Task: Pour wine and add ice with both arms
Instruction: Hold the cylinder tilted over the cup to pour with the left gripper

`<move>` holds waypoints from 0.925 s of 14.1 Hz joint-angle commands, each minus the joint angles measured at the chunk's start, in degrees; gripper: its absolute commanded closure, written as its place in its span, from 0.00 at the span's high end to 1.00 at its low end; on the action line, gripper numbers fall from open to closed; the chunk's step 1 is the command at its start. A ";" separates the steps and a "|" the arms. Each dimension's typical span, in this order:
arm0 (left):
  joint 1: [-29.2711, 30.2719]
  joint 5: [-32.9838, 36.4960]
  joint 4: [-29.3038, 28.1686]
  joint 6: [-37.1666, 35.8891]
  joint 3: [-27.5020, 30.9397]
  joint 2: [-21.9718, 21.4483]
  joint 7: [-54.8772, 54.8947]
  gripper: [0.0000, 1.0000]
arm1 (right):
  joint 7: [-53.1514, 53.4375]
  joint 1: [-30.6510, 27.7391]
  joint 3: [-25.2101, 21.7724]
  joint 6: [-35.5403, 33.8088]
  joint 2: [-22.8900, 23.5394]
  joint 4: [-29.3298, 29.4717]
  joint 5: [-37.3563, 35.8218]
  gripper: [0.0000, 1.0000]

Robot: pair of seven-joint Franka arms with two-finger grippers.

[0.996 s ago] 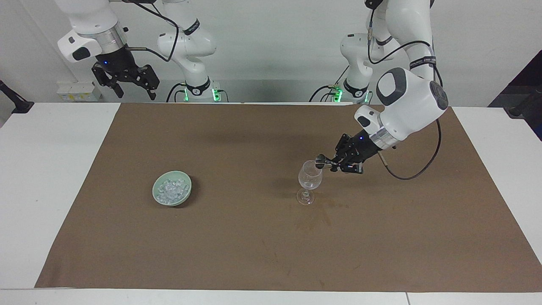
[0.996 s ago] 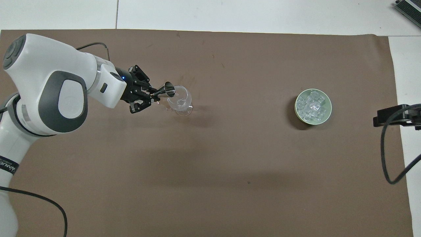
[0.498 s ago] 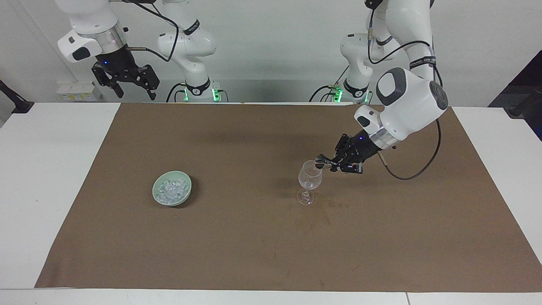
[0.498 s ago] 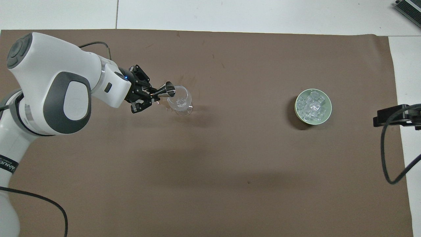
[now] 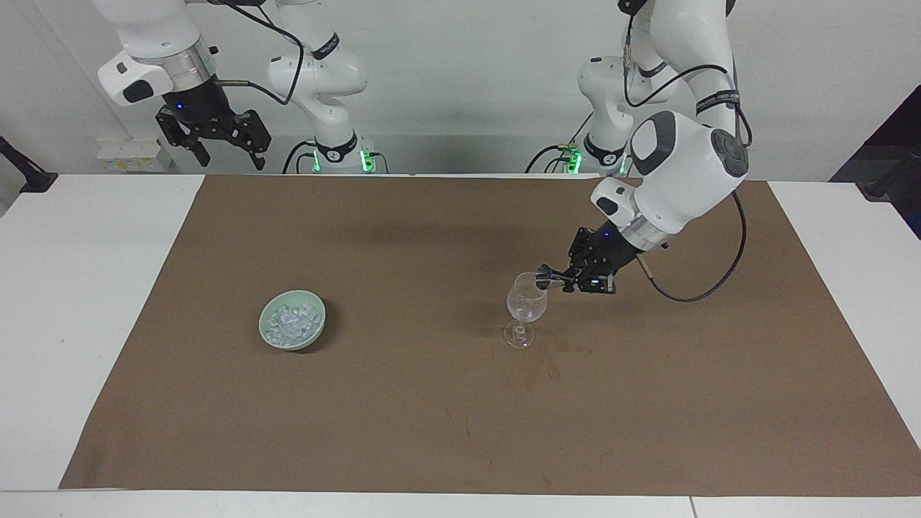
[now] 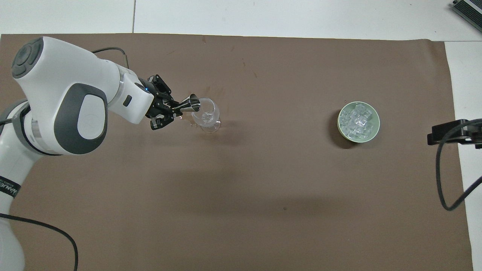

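- Over the wine glass (image 5: 527,301), the left gripper (image 5: 568,279) has its fingers clamped on a tipped metal jigger (image 5: 544,274); a nudge could topple the glass.
- Ice (image 5: 291,321) sits in the green bowl (image 5: 270,333) toward the right arm's end of the bench; the right gripper (image 5: 227,147) waits wide open.

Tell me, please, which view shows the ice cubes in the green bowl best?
The overhead view: it looks steeply down into the green bowl, so the separate cubes of ice show. The facing view shows the same ice slantwise, as a whitish heap.
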 commanded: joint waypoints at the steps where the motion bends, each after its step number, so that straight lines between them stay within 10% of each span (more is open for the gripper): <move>1: -1.85 2.87 1.00 0.43 0.96 0.08 -2.95 0.00 | -1.10 -0.53 -0.09 0.00 -0.87 -0.72 1.50 1.00; 13: -3.44 8.67 2.59 -0.45 0.96 0.17 -8.49 0.00 | -1.10 -0.53 -0.09 0.00 -0.87 -0.72 1.50 1.00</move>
